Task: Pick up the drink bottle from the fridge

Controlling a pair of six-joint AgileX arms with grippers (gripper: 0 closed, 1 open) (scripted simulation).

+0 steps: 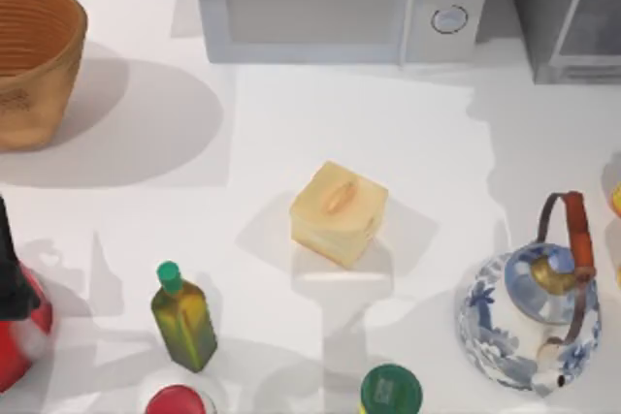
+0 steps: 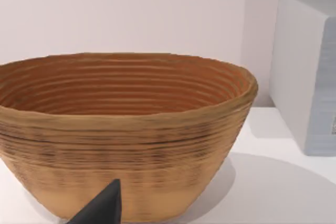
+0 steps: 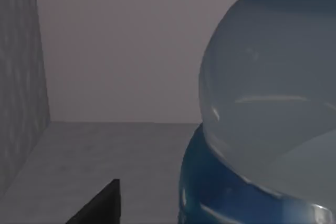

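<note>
Right wrist view: upright pale translucent drink bottle with blue label band is seen close beside one dark fingertip inside the dark grey fridge; finger state cannot be told

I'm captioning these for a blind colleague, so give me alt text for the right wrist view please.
A clear drink bottle with a blue band low on its body and a blue cap looms close to the camera, standing on the grey floor of the fridge, whose plain back wall rises behind it. A dark fingertip of the right gripper pokes into the picture beside the bottle.
</note>
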